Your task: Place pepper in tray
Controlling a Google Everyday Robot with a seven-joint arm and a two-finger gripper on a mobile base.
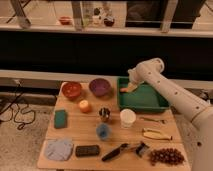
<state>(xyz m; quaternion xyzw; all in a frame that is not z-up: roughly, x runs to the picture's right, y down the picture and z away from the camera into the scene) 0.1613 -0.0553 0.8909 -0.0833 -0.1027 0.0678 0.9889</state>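
Arm bent, hand point(131, 85) low, leftward

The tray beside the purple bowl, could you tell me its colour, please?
Dark green tray, in the camera view; the gripper is at its left edge.

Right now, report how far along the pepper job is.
Done: the arm has carried the pepper over the dark-green tray. In hand: the gripper is at the tray's back-left corner, with the pepper at its tip. Left: pull the arm clear.

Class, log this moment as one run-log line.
tool: over far-left corner of large dark-green plastic tray | small orange pepper: at tool, in that corner | grip: unclear
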